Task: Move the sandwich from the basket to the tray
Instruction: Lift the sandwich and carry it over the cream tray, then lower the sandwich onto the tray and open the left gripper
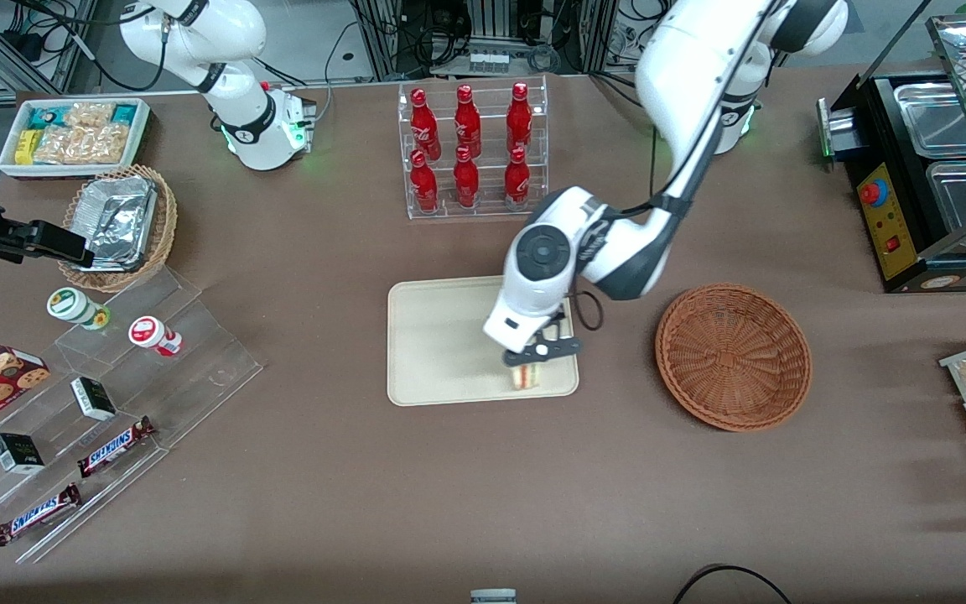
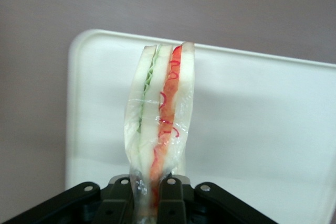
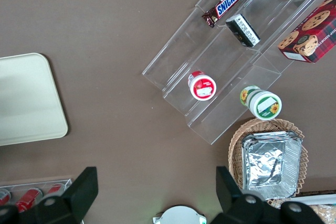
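Nearest the front camera: bare brown tabletop (image 1: 449, 503), nothing of mine on it.
Tray (image 1: 441, 344): it's flat on the tabletop, with the working arm reaching down over its end nearest the basket.
Basket (image 1: 733, 356): sits just beside the tray toward the working arm's end, and I see nothing in it.
Arm pose: forearm comes in from above the basket and the wrist folds down so the hand (image 1: 540, 354) points at the tray's corner nearest the camera.
Hand state: clenched on the sandwich (image 2: 160, 119); in the wrist view the black fingers (image 2: 118, 203) pinch its wrapped end.
Sandwich position: it hangs straight out from the fingertips, long axis running along the hand's reach, layers edge-on.
Key relation: sandwich is over the tray, inside the rim by my reading; I can't tell whether its tip touches the surface.
Next move, my call: lower a touch if needed, then let go.
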Robot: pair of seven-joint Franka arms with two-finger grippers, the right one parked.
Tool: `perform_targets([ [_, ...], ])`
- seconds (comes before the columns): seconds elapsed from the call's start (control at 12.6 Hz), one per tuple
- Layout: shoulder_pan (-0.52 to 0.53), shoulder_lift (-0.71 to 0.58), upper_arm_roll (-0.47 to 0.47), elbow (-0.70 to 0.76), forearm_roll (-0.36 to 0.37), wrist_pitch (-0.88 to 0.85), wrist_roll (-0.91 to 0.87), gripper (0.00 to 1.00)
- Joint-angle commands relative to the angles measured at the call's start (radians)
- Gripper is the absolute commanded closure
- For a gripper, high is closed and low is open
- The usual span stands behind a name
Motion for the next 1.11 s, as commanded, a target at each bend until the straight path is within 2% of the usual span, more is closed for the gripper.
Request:
perform_targets([
  [0.0, -0.066, 0.087, 0.016, 0.125, -0.006, -0.013, -0.065, 1.00],
  [0.32, -0.106, 0.124, 0.019, 0.159, 0.005, -0.024, -0.082, 1.00],
  [0.71, -0.108, 0.166, 0.018, 0.253, 0.005, -0.187, -0.075, 1.00],
  [1.03, -0.111, 0.206, 0.019, 0.297, 0.007, -0.181, -0.102, 1.00],
])
